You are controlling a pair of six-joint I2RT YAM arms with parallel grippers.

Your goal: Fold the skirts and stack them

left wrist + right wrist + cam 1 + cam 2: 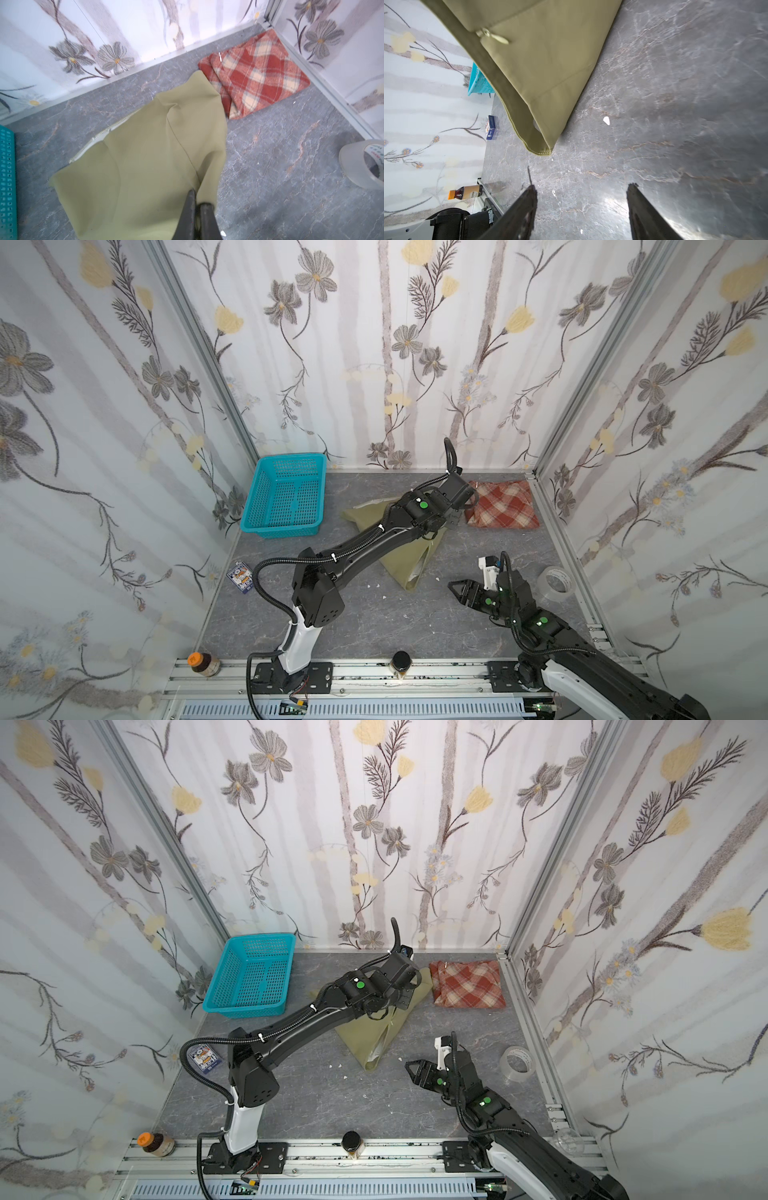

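The plain olive-green cloth skirt (145, 155) lies on the grey marbled counter (280, 166), one edge pinched in our left gripper (197, 198). The rust-red and cream plaid skirt (259, 76) sits folded in its far right corner. Our right gripper (581, 187) hovers empty, jaws apart.

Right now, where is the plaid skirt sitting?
In both top views the plaid skirt lies folded in the far right corner of the table, by the right wall. The olive skirt, pinched in the left claw, is just to its left.
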